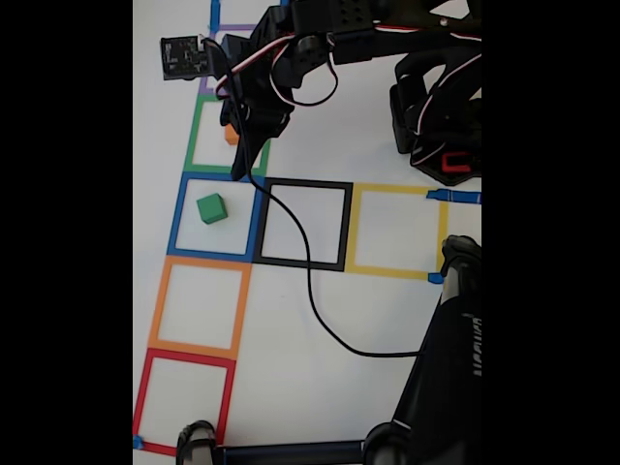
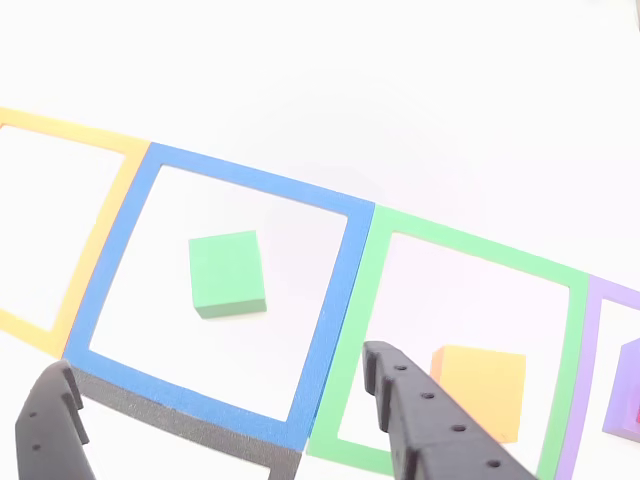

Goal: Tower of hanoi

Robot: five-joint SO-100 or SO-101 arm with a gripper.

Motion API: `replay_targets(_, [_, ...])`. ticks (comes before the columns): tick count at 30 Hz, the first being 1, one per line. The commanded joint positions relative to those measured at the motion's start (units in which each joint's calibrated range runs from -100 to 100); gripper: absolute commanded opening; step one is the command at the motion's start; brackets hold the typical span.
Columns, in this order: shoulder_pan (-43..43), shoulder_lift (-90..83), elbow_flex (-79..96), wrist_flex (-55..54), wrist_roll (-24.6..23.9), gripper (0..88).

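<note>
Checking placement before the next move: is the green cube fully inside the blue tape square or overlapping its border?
Fully inside. The green cube sits within the blue tape square, white table showing on every side.

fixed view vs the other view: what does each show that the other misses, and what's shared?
Fixed view alone: the arm's body, a black cable, and the black, red and full orange tape squares.

Other view alone: the open pincer close up, and a purple cube's edge at the right border.

Both: the green cube inside the blue tape square, and the orange cube in the green tape square.
</note>
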Motion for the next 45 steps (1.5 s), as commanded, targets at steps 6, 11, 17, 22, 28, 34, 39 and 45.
replay_targets(6, [0.2, 0.5, 21.9, -37.2, 0.4, 37.4])
replay_targets(11, [2.3, 5.6, 31.4, -54.3, 0.4, 38.8])
replay_targets(17, [2.5, 12.5, 36.5, -66.1, 0.4, 39.2])
replay_targets(22, [0.1, 17.5, 37.1, -71.9, 0.4, 38.6])
replay_targets(28, [-1.4, 25.0, 36.1, -79.2, 0.4, 38.1])
replay_targets(34, [-2.3, 37.5, 31.5, -89.1, 0.4, 37.8])
replay_targets(39, [-3.2, 45.8, 25.1, -92.4, 0.4, 37.5])
replay_targets(45, [-3.8, 53.4, 19.3, -95.9, 0.4, 37.2])
